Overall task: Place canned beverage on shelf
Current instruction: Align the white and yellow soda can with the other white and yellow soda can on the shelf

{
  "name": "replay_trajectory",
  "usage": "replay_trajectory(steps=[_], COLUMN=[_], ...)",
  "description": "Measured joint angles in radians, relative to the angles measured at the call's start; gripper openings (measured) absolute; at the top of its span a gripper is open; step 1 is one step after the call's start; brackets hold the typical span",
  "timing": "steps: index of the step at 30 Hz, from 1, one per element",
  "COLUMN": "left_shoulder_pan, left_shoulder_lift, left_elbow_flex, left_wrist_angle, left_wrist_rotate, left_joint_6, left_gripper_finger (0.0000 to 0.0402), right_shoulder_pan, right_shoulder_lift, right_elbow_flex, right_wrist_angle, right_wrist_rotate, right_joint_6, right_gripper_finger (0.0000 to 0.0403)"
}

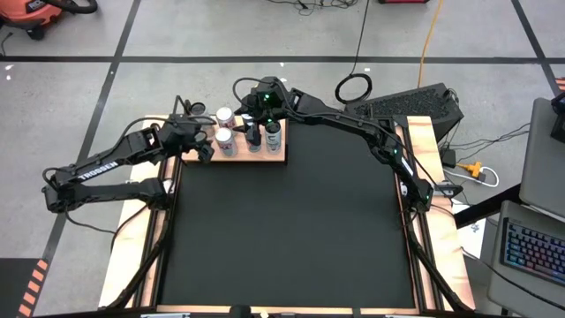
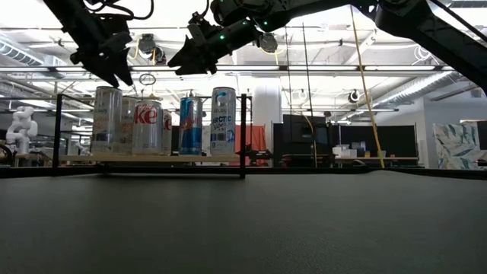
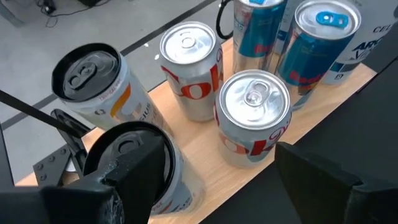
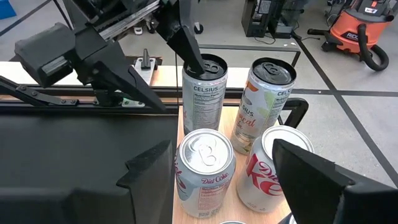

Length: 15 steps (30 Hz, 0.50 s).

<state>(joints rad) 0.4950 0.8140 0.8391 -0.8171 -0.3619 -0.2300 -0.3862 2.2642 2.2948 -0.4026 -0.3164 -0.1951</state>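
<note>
The light-wood shelf [image 1: 281,157] sits at the far left of the black mat, and several beverage cans stand upright on its board [image 2: 152,158]. They include two Coke cans [image 3: 252,118], two black-topped Celsius cans [image 4: 204,93] and blue cans [image 2: 191,125]. My left gripper [image 1: 205,148] hovers open at the shelf's left end, one finger over a black-topped can [image 3: 134,155], just above its top [image 2: 114,72]. My right gripper [image 2: 194,57] hangs open above the cans, over the shelf's far side, with nothing between its fingers [image 4: 221,148].
The black mat [image 1: 282,230] stretches from the shelf to the near edge. Thin black uprights [image 2: 243,133] stand at the shelf's corners. Beyond the table's far right corner lie a dark keyboard case [image 1: 415,106] and a coiled cable [image 1: 353,88].
</note>
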Motion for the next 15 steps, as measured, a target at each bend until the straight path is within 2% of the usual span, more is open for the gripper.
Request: replay_trajectory(steps=[11, 15], left_shoulder_pan=[0.0, 0.0], left_shoulder_lift=[0.0, 0.0], left_elbow_flex=[0.0, 0.007], left_wrist_angle=[0.024, 0.028], left_wrist_rotate=[-0.007, -0.024], left_joint_6=[0.007, 0.057], left_gripper_finger=[0.0308, 0.0308], right_shoulder_pan=[0.0, 0.0], right_shoulder_lift=[0.0, -0.001], right_elbow_flex=[0.0, 0.0], right_wrist_angle=[0.0, -0.003], right_wrist_rotate=[0.0, 0.0], right_joint_6=[0.0, 0.001], right_gripper_finger=[0.0258, 0.0258])
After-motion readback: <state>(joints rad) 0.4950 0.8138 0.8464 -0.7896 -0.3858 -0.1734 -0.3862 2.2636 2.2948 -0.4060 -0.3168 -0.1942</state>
